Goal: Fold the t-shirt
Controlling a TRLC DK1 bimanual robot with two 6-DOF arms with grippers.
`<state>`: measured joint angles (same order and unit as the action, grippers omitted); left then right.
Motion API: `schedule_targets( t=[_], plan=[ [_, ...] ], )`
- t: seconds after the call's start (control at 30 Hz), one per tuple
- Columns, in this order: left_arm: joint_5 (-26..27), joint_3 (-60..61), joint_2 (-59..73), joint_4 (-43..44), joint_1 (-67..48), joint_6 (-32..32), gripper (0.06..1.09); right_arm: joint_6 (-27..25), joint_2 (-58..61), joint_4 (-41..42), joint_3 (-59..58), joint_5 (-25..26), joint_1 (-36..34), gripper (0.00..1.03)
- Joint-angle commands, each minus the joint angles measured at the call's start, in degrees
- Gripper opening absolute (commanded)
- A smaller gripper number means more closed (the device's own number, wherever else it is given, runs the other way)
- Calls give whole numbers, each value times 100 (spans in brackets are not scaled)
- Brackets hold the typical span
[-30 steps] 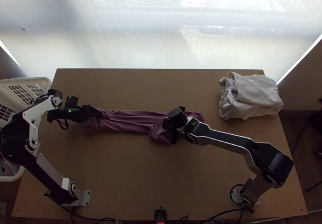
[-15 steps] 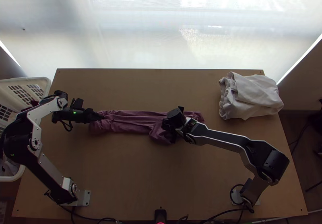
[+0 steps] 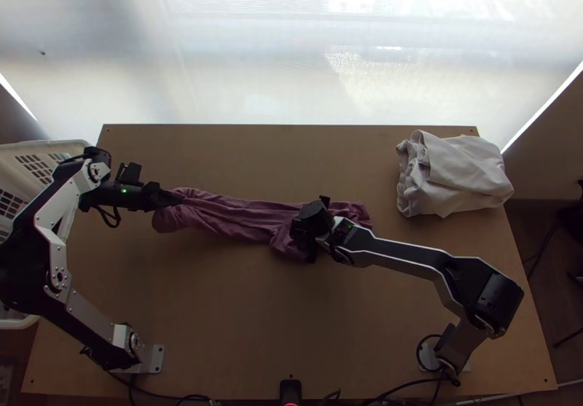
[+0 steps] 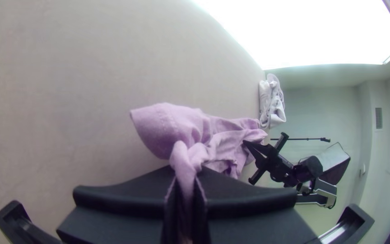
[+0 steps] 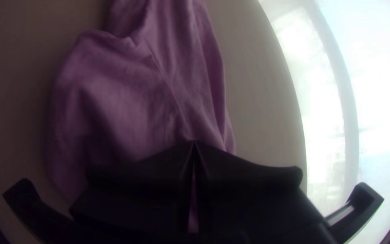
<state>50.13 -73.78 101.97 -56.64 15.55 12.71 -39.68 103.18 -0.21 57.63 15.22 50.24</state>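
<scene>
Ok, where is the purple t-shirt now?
In the top view, the t-shirt stretches bunched across the middle of the table, one end in the left hand, the other just past the right hand, left of the folded white cloth.

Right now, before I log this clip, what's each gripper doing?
Left gripper: closed, holding the t-shirt.
Right gripper: closed at the t-shirt; can't tell whether it pinches cloth.
</scene>
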Motion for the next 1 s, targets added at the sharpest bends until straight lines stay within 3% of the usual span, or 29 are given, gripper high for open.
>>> schedule_targets(
  t=[0.0, 0.33, 0.63, 0.73, 0.97],
  plan=[
    [-38, -163, -169, -717, 414, 610, 9, 22, -17, -6, 47, 7, 100, 3],
    [-126, -216, -310, -1525, 1099, 1533, 9, 48, 124, -6, 267, 33, 329, 3],
    [-179, -752, -187, -2105, 1055, 1726, 9, 171, 221, -32, 645, 139, 434, 3],
    [-161, -717, -371, -2079, 466, 1559, 9, 198, 150, -58, 592, 156, 381, 3],
    [-170, -954, -547, -1604, -966, 513, 9, 242, -386, -102, 258, 165, 127, 3]
  ],
)
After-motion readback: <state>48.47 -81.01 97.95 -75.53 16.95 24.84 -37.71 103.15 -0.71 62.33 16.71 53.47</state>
